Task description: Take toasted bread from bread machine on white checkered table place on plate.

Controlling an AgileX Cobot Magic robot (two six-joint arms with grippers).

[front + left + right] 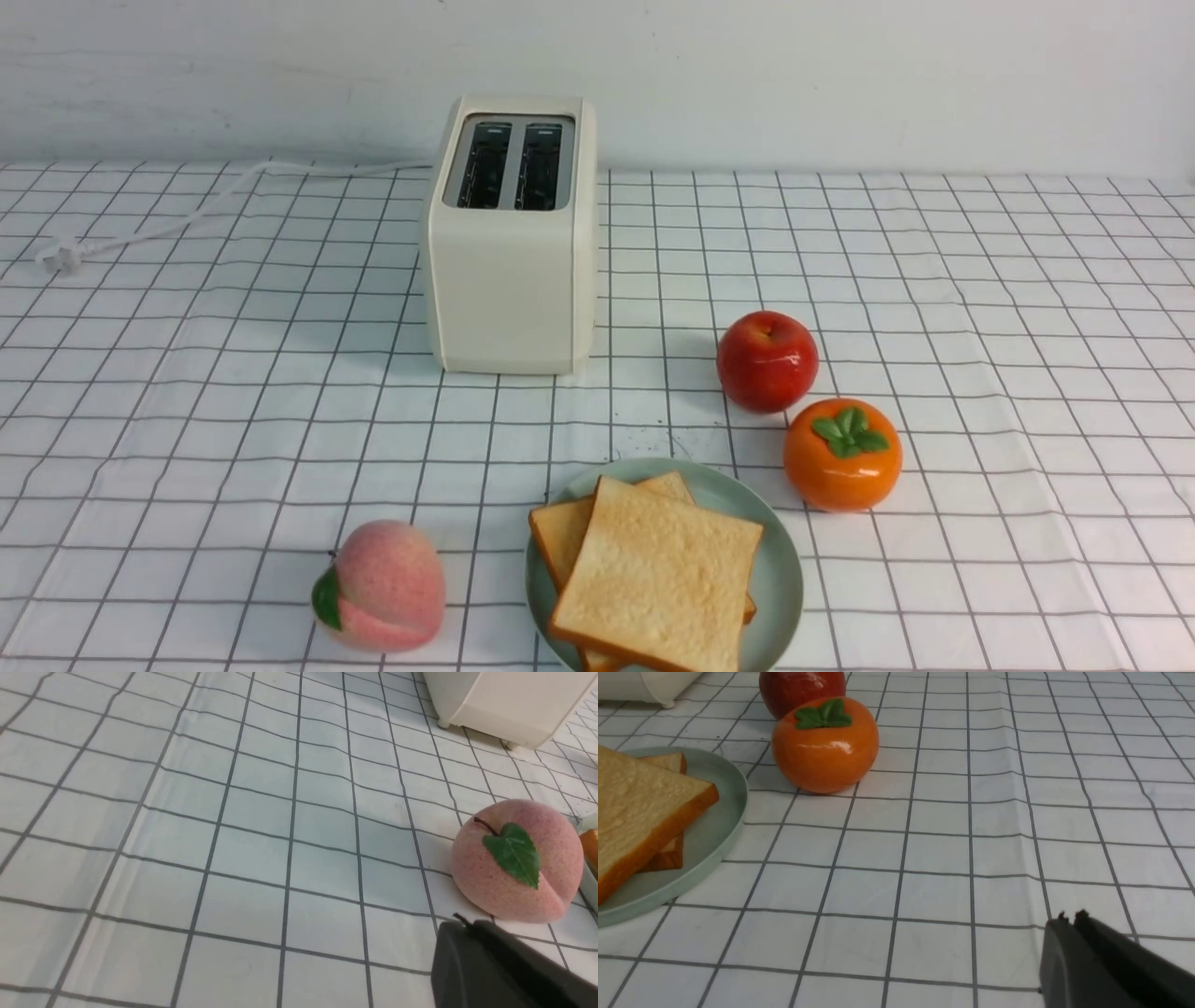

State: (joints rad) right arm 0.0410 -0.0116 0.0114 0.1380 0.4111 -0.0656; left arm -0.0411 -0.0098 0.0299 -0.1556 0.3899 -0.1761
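Front view: both slices of toasted bread (658,579) stacked on the plate (780,569), just in front of the bread machine (512,238) on the checkered tabletop (980,373). Slots up top look empty. Apple (767,361) and persimmon (842,455) right of the plate, peach (385,585) left of it.

Left wrist view: left hand (462,926) clenched, gripping nothing, hanging just beside the peach.

Right wrist view: right hand (1070,918) closed too, empty, over bare cloth well apart from the plate.
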